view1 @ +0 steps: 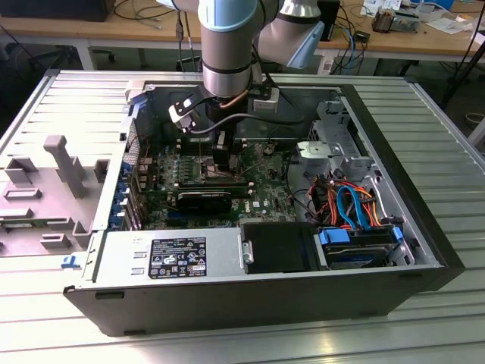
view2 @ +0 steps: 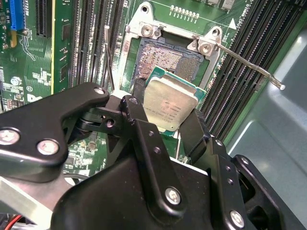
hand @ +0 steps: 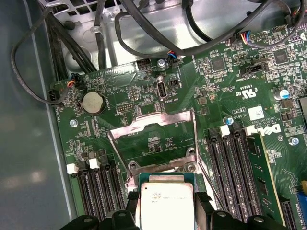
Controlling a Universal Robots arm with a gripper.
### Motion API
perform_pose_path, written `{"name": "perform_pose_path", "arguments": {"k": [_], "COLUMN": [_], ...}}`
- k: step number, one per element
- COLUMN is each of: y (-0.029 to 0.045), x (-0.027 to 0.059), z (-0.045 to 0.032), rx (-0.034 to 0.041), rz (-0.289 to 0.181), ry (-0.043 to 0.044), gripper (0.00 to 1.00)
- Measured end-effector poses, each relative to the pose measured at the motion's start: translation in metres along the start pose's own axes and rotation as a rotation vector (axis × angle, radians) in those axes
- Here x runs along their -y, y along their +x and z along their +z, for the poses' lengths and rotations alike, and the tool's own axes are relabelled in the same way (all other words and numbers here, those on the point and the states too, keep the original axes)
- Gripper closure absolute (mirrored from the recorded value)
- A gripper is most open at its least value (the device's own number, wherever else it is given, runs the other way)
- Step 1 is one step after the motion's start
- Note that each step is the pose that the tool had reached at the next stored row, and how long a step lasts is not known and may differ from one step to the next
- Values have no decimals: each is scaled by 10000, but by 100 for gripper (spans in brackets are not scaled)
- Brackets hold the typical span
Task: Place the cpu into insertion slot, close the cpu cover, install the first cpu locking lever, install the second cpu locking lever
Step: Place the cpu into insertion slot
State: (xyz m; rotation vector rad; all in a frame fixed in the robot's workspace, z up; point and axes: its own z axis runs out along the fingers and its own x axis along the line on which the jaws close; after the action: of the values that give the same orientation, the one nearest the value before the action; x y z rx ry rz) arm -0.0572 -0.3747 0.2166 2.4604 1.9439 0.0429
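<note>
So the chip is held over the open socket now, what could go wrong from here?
1. The gripper holds the cpu above the insertion slot, whose contact field lies bare. A skewed or offset descent could probably damage it.
2. A thin locking lever stands close to one finger. The finger might snag on it going down.

The exterior view looked down steeply from well off, taking in the whole open case (view1: pixel 424 250) and my arm (view1: pixel 227 45). Both wrist views rode close above the board (hand: pixel 216 81), tilted downward. They faced it from opposite sides and shared the cpu (view2: pixel 170 103) and the slot (view2: pixel 163 60).
</note>
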Motion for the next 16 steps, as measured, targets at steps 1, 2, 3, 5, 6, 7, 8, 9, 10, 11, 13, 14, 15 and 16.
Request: {"name": "perform_pose_path", "arguments": {"k": [1,2,3,5,6,7,8,9,10,11,13,14,15,16], "y": [0,0,0,0,0,0,0,0,0,0,0,0,0,0], "x": [0,0,0,0,0,0,0,0,0,0,0,0,0,0], "z": [0,1,1,2,2,2,3,3,3,3,4,4,5,5], "rx": [0,0,1,0,1,1,1,1,1,1,1,2,1,2], "rz": [5,10,19,36,40,46,51,55,60,64,75,83,89,94], "ry": [0,0,0,-1,-1,-1,-1,-1,-1,-1,-1,-2,-2,-2], "gripper": [46,46,46,46,46,46,46,46,46,46,46,46,46,46]}}
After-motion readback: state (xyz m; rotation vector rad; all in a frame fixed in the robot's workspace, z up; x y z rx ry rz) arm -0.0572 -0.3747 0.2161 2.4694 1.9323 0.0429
